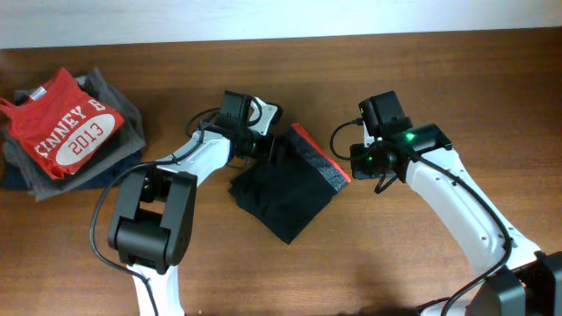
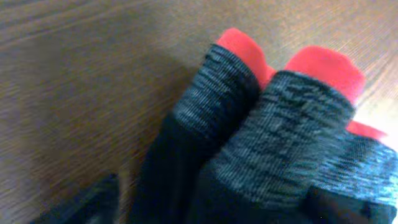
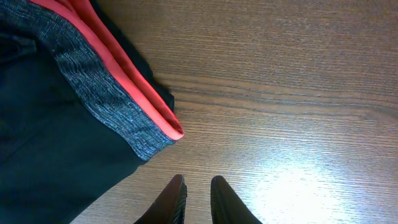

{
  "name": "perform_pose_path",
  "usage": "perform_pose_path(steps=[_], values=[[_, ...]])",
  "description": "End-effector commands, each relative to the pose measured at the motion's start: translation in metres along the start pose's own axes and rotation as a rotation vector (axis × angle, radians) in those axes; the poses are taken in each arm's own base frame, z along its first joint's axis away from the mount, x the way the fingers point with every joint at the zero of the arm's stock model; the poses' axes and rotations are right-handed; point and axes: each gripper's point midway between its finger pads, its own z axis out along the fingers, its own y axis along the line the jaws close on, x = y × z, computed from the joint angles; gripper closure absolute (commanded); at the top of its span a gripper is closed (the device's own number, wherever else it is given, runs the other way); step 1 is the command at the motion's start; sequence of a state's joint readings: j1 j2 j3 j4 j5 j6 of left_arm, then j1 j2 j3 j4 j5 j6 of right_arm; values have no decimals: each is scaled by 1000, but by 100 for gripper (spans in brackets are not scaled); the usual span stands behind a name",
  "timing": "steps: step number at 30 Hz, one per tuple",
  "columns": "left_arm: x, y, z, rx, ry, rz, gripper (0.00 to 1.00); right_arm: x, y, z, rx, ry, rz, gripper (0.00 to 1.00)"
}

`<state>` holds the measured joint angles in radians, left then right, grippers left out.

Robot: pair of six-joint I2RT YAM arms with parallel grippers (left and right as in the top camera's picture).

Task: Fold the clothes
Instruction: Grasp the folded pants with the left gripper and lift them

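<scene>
On the wooden table [image 1: 404, 263], folded black trousers [image 1: 285, 189] lie between both arms. The left gripper [image 1: 265, 146] is closing on their bunched grey waistband [image 2: 292, 137]. The right gripper [image 3: 198, 200], jaws nearly pressed together and empty, hovers beside the waistband's corner.

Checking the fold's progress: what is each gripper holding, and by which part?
The left gripper is still closing on the trousers at the bunched grey waistband. The right gripper holds nothing, its fingers over bare table.
</scene>
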<state>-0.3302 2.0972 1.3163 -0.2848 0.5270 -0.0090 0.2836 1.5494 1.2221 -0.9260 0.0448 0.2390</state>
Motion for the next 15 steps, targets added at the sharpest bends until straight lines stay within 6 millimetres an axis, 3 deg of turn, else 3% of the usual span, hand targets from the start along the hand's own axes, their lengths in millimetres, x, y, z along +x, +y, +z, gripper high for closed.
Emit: perform_pose_path(steps=[1, 3, 6, 7, 8, 9, 15], values=[[33, 0, 22, 50, 91, -43, 43, -3, -3, -3, 8, -11, 7, 81], [32, -4, 22, 71, 88, -43, 60, -3, -3, -3, 8, -11, 7, 81], [36, -6, 21, 83, 104, -53, 64, -3, -3, -3, 8, -11, 7, 81], [37, -6, 21, 83, 108, -56, 72, -3, -3, -3, 8, -11, 7, 81], [38, -6, 21, 83, 113, -59, 92, -3, -3, -3, 8, -11, 7, 81], [39, -6, 21, 83, 116, -60, 99, -3, -3, -3, 8, -11, 7, 81], [29, -14, 11, 123, 99, -45, 100, -3, -3, -3, 10, -8, 7, 81]])
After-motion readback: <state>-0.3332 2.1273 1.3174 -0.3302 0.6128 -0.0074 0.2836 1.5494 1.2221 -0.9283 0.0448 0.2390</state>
